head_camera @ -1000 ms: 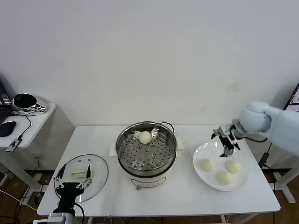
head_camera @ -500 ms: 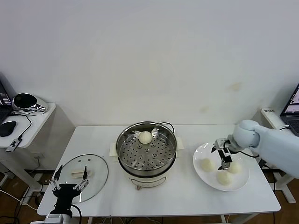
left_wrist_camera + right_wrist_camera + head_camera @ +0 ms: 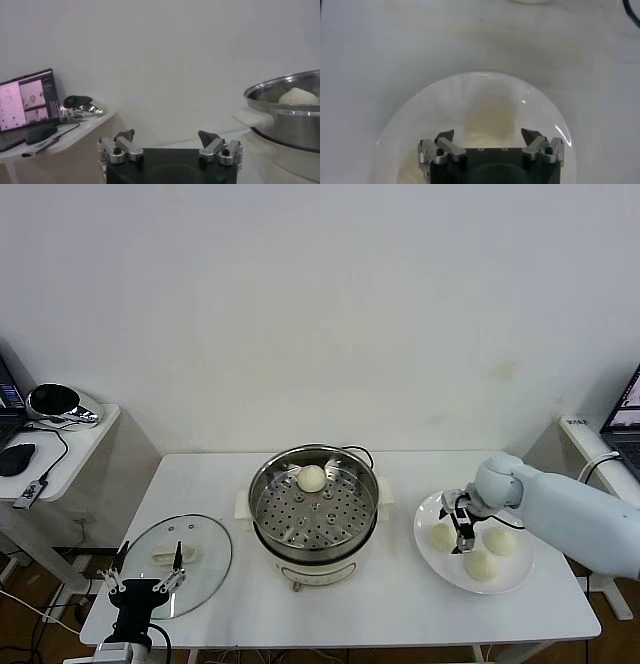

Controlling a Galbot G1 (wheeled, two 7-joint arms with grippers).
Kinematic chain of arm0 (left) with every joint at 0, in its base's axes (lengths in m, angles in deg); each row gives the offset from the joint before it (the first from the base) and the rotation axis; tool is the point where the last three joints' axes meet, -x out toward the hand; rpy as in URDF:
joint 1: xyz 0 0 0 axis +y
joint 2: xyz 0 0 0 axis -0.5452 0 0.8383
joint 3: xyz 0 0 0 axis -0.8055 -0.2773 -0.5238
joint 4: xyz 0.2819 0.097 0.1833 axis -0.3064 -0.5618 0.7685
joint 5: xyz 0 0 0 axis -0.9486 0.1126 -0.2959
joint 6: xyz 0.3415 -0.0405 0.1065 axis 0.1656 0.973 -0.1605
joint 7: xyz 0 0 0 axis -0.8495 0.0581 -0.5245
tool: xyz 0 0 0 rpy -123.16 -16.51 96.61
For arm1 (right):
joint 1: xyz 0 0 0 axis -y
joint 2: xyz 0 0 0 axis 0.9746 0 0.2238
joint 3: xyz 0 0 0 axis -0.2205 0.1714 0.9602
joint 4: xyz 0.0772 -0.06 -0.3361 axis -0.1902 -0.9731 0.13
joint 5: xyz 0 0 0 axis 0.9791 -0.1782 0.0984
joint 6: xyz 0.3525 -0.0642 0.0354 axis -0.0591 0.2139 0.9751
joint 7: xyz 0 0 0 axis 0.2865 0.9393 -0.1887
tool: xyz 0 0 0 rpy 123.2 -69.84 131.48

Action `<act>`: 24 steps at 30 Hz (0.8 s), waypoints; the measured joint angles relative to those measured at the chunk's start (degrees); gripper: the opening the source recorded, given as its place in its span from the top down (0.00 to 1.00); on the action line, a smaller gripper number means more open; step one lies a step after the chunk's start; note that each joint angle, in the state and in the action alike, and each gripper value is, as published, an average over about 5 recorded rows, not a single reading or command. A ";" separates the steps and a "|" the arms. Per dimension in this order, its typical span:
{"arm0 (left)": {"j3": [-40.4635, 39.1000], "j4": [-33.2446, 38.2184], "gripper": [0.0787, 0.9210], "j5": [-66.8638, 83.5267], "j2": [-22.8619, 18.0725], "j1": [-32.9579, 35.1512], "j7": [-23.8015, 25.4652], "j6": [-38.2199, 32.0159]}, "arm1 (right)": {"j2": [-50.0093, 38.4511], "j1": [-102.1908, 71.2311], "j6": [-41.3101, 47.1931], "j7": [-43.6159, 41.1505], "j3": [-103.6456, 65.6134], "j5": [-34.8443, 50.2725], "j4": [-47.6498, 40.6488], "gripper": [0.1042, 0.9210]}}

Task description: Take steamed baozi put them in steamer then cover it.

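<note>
The steamer (image 3: 313,509) stands mid-table on its white base, one baozi (image 3: 311,478) on its perforated tray at the far side. Three more baozi (image 3: 442,536) (image 3: 499,541) (image 3: 481,565) lie on a white plate (image 3: 510,580) at the right. My right gripper (image 3: 461,524) hangs low over that plate, open, beside the left bun. In the right wrist view its gripper (image 3: 487,136) straddles a pale bun (image 3: 492,117) without touching it. The glass cover (image 3: 176,552) lies flat at the left. My left gripper (image 3: 140,584) waits open by its near edge, seen as (image 3: 167,136).
A side table (image 3: 60,444) at the far left carries a mouse, a cable and a shiny object; a laptop (image 3: 27,97) shows there in the left wrist view. Another laptop edge (image 3: 628,419) sits on a stand at the right. The steamer wall (image 3: 290,115) rises beside my left gripper.
My right gripper has come down to the left bun. My left gripper has drawn back a little toward the table's front edge.
</note>
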 measured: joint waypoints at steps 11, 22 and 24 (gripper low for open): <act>0.03 -0.02 0.12 0.00 -0.12 -0.02 -0.11 0.02 | 0.82 -0.75 0.02 -1.17 -1.51 -0.77 -1.45 0.40; -0.11 0.17 0.12 0.22 0.27 -0.59 -0.18 0.18 | -3.71 6.88 1.54 -2.37 2.18 3.68 3.23 0.43; -0.33 0.25 0.12 0.23 0.27 -0.75 -0.18 0.27 | -4.65 9.97 2.01 -2.41 3.80 5.26 4.56 0.42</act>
